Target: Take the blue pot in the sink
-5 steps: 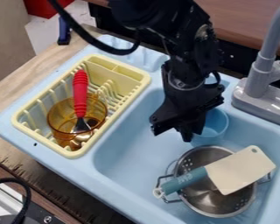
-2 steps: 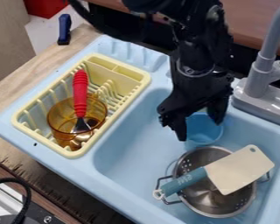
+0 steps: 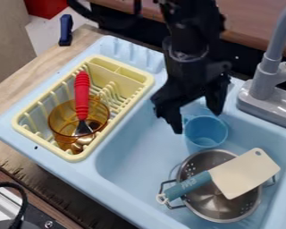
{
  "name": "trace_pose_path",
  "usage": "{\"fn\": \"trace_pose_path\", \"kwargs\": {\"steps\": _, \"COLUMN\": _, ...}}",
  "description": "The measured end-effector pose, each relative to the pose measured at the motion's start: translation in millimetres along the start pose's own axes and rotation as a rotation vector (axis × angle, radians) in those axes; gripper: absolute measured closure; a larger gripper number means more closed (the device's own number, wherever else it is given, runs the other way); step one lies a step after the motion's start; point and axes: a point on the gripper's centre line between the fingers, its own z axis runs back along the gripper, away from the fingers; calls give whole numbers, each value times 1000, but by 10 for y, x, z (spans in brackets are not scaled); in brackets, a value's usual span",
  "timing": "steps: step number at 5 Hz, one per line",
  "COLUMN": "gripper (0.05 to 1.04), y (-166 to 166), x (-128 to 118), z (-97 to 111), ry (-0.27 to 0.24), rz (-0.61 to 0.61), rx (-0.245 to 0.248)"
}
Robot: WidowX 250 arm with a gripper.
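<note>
Plainly, the smooth, round-rimmed blue pot [image 3: 206,133] sits right of the frame's centre in the moulded pale-blue sink [image 3: 133,147], beside the perforated metal colander [image 3: 229,208] and just below the black gripper [image 3: 198,120], its 2 angular fingers apart.

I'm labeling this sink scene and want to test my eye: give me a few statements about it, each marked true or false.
1. The red-handled utensil stands in the amber cup. True.
2. The blue pot is in the dish rack. False: the blue pot is in the sink.
3. The gripper is open, its fingers apart. True.
4. The spatula lies on the wooden counter. False: the spatula lies across the metal colander.
5. The colander is in the sink. True.
6. The spatula's blade is red. False: it is cream.
</note>
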Motion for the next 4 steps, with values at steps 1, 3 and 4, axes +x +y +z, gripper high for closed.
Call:
{"fn": "trace_pose_path", "kwargs": {"steps": 1, "gripper": 85, "y": 13, "x": 11, "z": 37, "ry": -6, "rz": -21, "rx": 1}}
{"fn": "trace_pose_path", "kwargs": {"steps": 3, "gripper": 85, "y": 62, "x": 88, "z": 135, "ry": -62, "rz": -255, "rx": 103}}
{"fn": "trace_pose_path", "kwargs": {"steps": 4, "gripper": 85, "y": 106, "x": 201, "z": 181, "ry": -86, "rz": -357, "rx": 114}}
